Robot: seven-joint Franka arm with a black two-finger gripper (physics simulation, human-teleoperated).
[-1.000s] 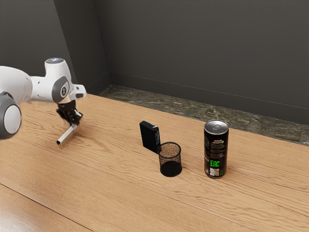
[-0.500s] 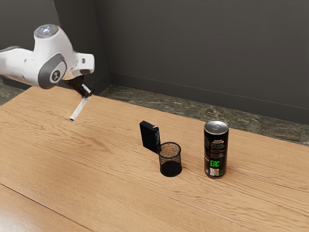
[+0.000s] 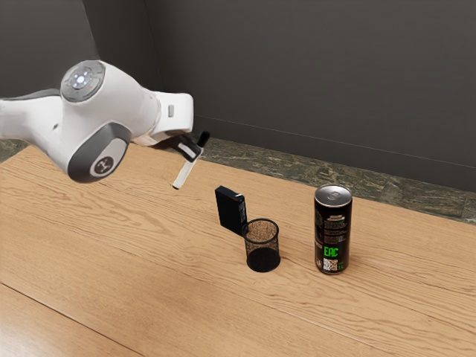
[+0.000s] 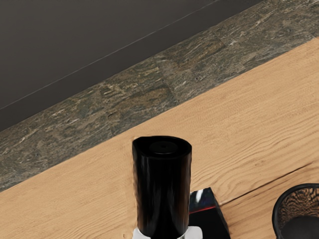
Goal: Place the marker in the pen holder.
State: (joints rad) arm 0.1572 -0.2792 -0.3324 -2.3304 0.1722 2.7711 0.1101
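The marker [image 3: 183,173] is in the air above the table [image 3: 149,290], tilted, its black end up and its white end down toward the exterior view's left. The gripper [image 3: 191,152] grasps it between its fingers. The pen holder [image 3: 263,258] (black mesh, upright) stands well apart from it on the table, between a black box [image 3: 230,211], just beside it, and a tall can [image 3: 332,232].

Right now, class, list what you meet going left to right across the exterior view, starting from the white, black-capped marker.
White marker → black rectangular box → black wire-mesh pen holder → tall black metal can.
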